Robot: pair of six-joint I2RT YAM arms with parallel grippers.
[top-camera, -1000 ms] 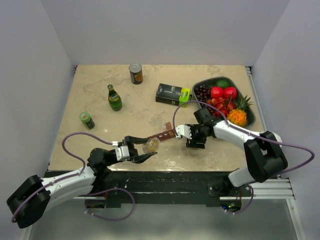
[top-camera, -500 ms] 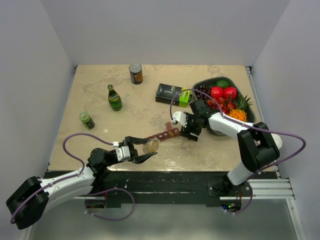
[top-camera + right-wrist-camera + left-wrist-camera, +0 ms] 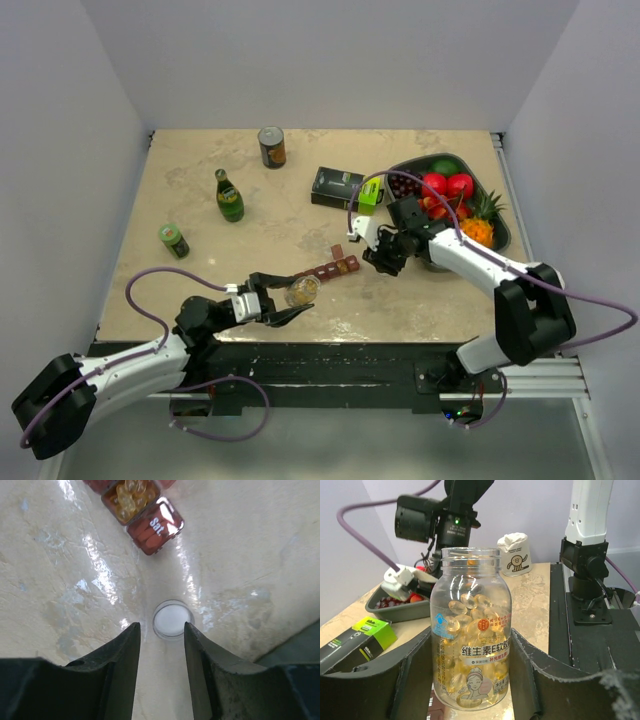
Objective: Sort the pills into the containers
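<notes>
Red containers (image 3: 152, 527) run off the right wrist view's top edge.

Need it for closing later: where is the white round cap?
Right wrist view: the cap lies on the table between the right gripper and the Sat end of the pill strip.

TEXT | containers (image 3: 155, 526), end compartment lid — "Sat." | pill bottle (image 3: 471, 630), front label — "维生素E软胶" | smaller print unreadable

A robotics lab test cell: plain white walls (image 3: 330, 60) enclose a table (image 3: 300, 215) on aluminium rails (image 3: 545, 377).
</notes>
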